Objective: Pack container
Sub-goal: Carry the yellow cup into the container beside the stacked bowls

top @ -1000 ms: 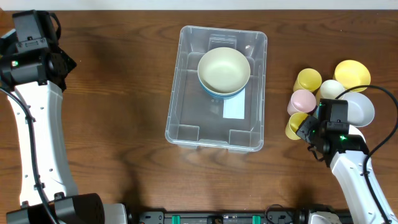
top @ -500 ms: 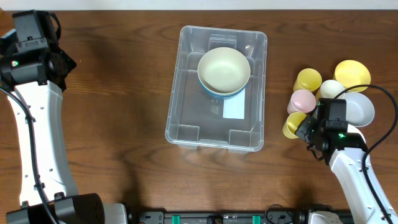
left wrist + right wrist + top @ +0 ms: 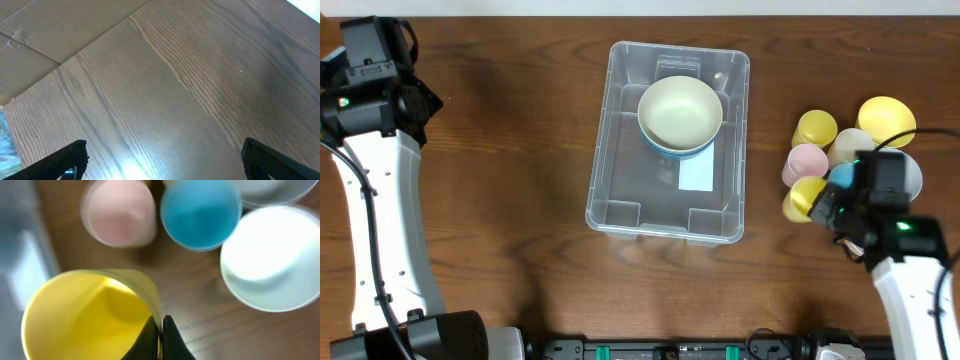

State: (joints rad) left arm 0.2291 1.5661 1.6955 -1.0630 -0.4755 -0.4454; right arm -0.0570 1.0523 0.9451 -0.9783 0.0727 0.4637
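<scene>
Overhead: the container stands at centre, the right gripper to its right among cups; left wrist: the left gripper hangs wide open, idle; right wrist: jaws pinch the yellow cup by its rim, so the grasp step is in hand, requiring a clear lift toward the container.

The overhead camera looks straight down from high above, with the container near mid-frame and a wide stretch of the table around it. The right wrist camera hangs very close above the cluster just right of the container, facing down past the right gripper at its bottom edge. The yellow cup, pink cup, blue cup and white bowl fill its blurred frame, and the overhead view shares them. The left wrist camera, well left of the container, faces bare wood at a slant, with the left gripper at its lower corners.
</scene>
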